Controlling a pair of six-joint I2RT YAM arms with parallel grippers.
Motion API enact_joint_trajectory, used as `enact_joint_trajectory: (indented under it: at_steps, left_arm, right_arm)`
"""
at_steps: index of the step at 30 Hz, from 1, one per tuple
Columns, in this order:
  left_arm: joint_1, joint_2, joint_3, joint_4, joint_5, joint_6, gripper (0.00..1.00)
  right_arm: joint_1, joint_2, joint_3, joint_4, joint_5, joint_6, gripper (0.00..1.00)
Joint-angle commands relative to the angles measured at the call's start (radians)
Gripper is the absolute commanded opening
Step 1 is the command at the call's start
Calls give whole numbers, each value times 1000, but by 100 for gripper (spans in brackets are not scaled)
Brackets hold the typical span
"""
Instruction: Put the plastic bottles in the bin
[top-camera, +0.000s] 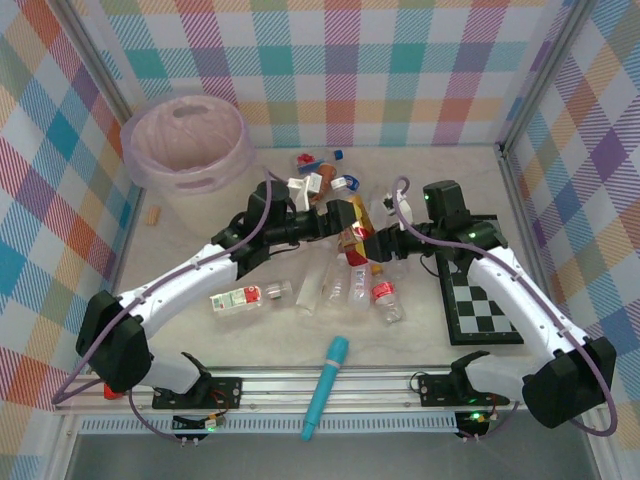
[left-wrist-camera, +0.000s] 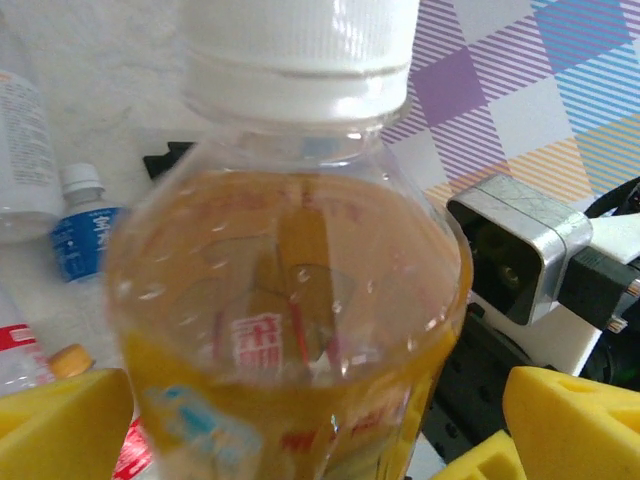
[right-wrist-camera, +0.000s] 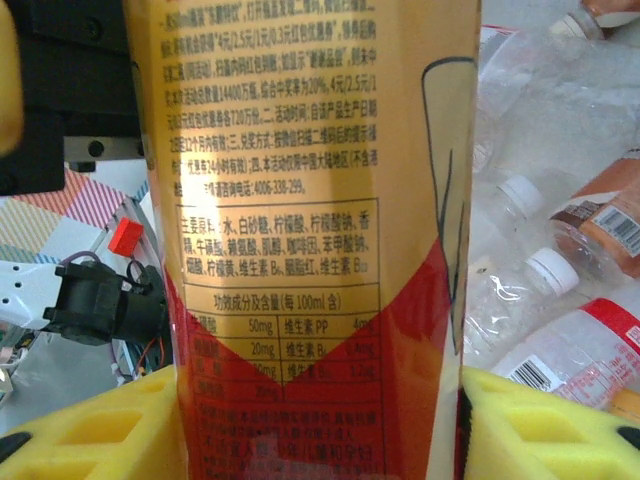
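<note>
Pale pink-lilac bin, black-and-white chequered board

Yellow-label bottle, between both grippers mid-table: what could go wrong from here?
1. The left gripper stands open around the yellow-label bottle, so only the right gripper pinches it, on a glossy label: it could slip onto the loose bottles below.
2. The bin sits far left, beyond the left arm: a carry by the right arm would likely cross it.
</note>
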Motion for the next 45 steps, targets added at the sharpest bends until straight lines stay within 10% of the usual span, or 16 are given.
enact_joint_trajectory:
  at_steps: [1,12,19,25,34,45]
  left_arm:
    - [-25,35,37,72,3,-28,91]
    - [-32,71,58,68,-8,-35,59]
    - [-29,73,92,-11,-31,14,56]
    - [9,67,178,-146,-53,103,53]
    - [236,45,482,-511,-87,322,37]
    - [627,57,646,-538,-157,391,0]
  right_arm:
    - [11,3,22,81,-40,16,57]
    - [17,28,24,114,-43,36,60]
    - [13,17,77,-53,29,-34,92]
    - [-53,-106,78,-116,59,-26,100]
    - [-99,-104,50,-192,224,53,100]
    - [-101,-71,-50,-278,306,151,99]
